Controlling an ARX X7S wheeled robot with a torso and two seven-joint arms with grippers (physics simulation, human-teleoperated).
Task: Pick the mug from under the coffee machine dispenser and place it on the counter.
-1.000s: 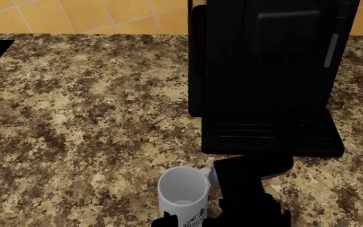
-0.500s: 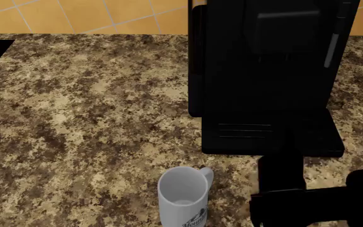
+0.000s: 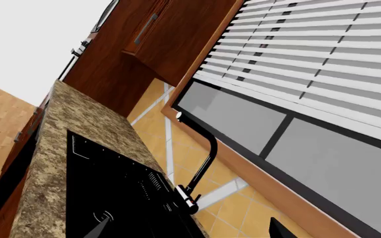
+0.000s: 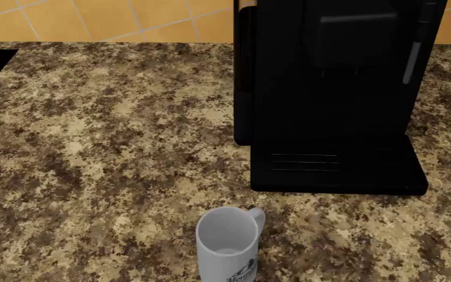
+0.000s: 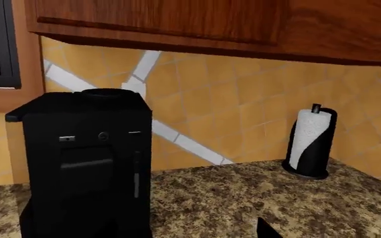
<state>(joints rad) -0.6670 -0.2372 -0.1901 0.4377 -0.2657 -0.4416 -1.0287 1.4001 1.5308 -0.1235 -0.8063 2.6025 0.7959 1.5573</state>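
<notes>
One mug [image 4: 227, 245] upright on counter [image 4: 100, 153], one coffee machine dispenser [image 4: 331, 94].

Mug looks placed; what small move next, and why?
Probably none beyond keeping both arms retracted. The mug stands upright on the counter, clear of the coffee machine and its drip tray, and no gripper shows in the head view.
</notes>
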